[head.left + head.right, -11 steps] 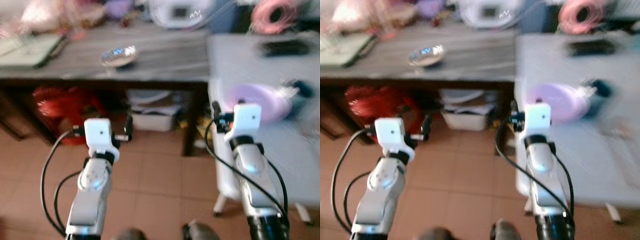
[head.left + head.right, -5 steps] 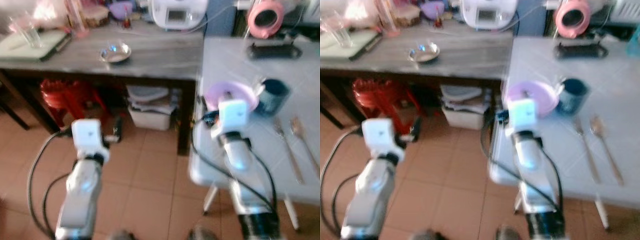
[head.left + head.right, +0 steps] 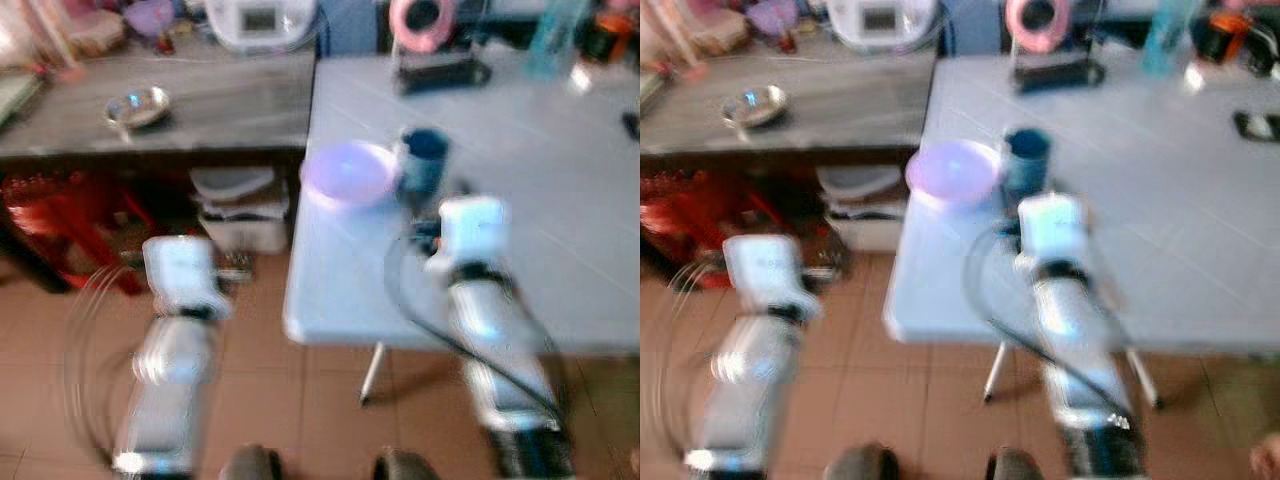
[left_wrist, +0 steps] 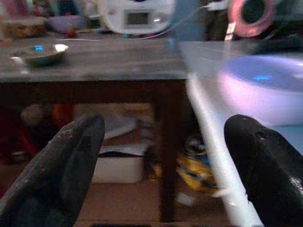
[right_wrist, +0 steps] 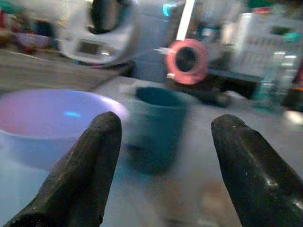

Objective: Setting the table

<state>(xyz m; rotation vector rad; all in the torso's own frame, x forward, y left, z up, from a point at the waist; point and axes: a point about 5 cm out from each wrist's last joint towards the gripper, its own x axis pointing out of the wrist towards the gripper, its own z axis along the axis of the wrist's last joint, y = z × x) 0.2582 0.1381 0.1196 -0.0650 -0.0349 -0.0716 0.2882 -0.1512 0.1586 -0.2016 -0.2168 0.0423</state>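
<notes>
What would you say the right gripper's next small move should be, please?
Probably ease the right gripper forward onto the dark teal cup: its jaws are open, empty and aimed at it, beside the pale purple bowl on the grey table.

The robot swings round toward the pale table, and the right arm now reaches over its top, where a second ago it hung beside the edge. The right gripper now faces the purple bowl and dark cup.
</notes>
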